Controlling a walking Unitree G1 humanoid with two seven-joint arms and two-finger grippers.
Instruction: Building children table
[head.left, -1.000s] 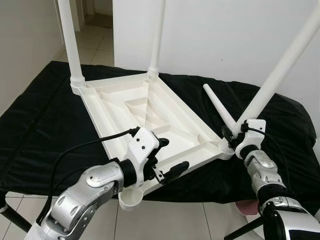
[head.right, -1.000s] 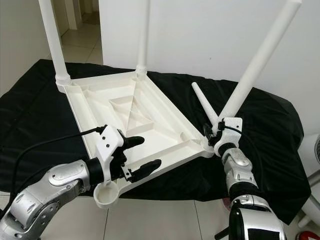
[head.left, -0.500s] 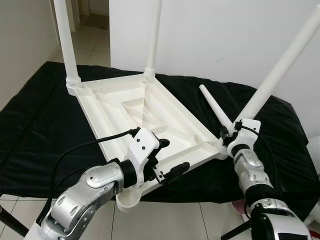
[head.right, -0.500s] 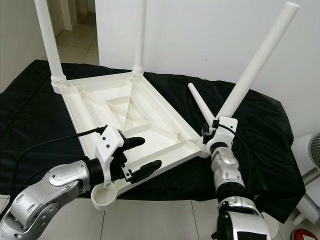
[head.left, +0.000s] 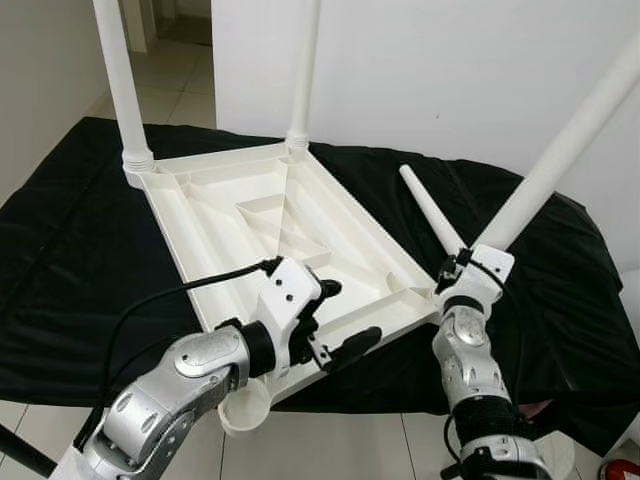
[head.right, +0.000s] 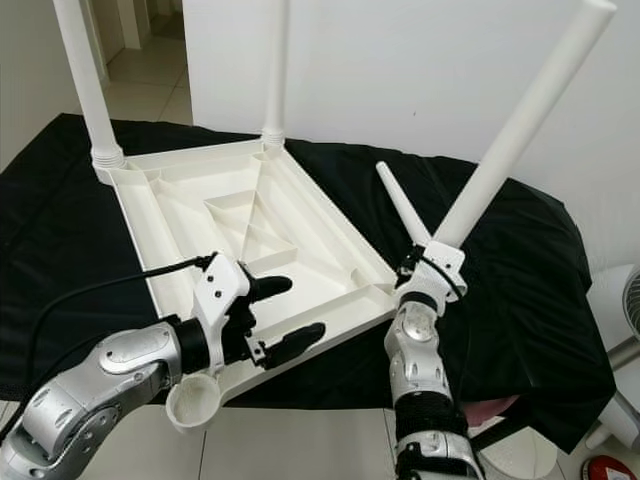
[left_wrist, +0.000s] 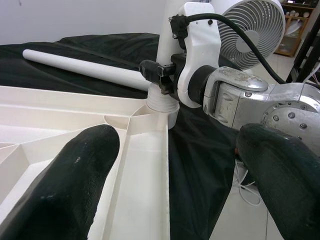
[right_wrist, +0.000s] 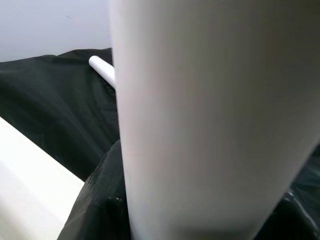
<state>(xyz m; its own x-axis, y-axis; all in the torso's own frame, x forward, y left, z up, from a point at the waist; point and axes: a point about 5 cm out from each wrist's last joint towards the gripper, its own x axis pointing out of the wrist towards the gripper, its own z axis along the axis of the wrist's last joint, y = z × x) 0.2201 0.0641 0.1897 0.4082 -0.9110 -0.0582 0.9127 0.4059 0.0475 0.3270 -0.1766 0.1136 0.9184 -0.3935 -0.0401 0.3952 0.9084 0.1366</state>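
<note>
- Upturned white plastic tabletop (head.left: 270, 230) lying underside-up on a black cloth (head.left: 70, 250), near edge overhanging the cloth's front.
- Two white legs (head.left: 118, 80) standing upright in the tabletop's far corner sockets; a third leg (head.left: 560, 160) standing upright in the near right corner socket (left_wrist: 162, 102).
- Fourth leg (head.left: 432, 210) lying loose on the cloth just beyond that same corner; near left corner socket (head.left: 243, 410) still bare.
- Right gripper (head.left: 455, 272) clenched on the third leg's base, right at the tabletop's near right corner.
- Left gripper (head.left: 335, 320) released, fingers (left_wrist: 75, 175) spread to either side of the tabletop's near rim, one above the ribbed underside, one off its edge.
- Standing fan (left_wrist: 250, 25) on the floor beyond the tabletop's right corner.
- Likely light, hollow and stiff throughout; smooth, tapering legs probably slippery, so best gripped low near the socket end.
- Third leg apparently already seated straight; likely needing turning to screw it tight while the tabletop rim is braced.
</note>
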